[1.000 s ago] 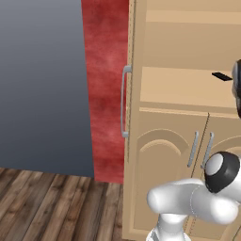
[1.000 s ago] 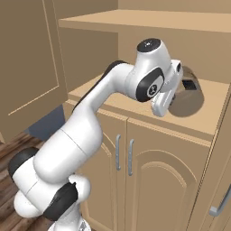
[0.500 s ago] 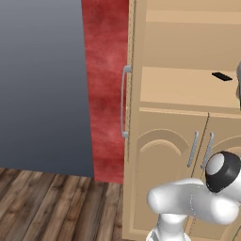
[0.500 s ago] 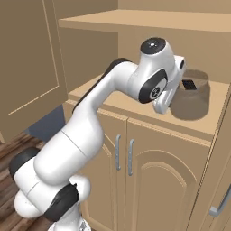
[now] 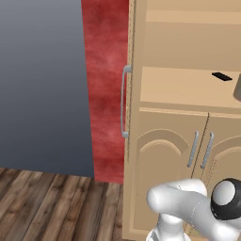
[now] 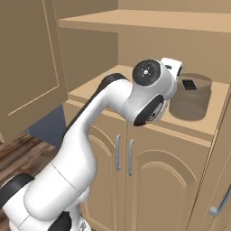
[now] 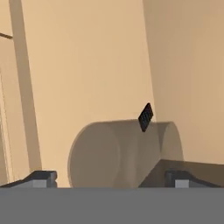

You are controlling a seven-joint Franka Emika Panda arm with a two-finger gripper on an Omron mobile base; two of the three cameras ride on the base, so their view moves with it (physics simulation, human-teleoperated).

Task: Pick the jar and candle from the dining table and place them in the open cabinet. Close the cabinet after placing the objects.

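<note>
- One jar (image 6: 191,97), smoky translucent glass, upright on the lower shelf of the open cabinet (image 6: 149,22).
- One small flat black object (image 5: 221,76) on the same shelf, behind the jar.
- Gripper (image 7: 109,177): fingers (image 7: 41,178) spread wide, either side of the jar, not pinching it.

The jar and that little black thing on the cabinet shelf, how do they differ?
The jar is a translucent smoky-grey cylinder, while the black object is opaque and solid black. The jar is much bigger and stands tall; the black object is tiny and flat. The jar sits near the shelf's front edge; the black object lies farther back, seen through the jar's glass. Both rest on the same open shelf of the cabinet.
</note>
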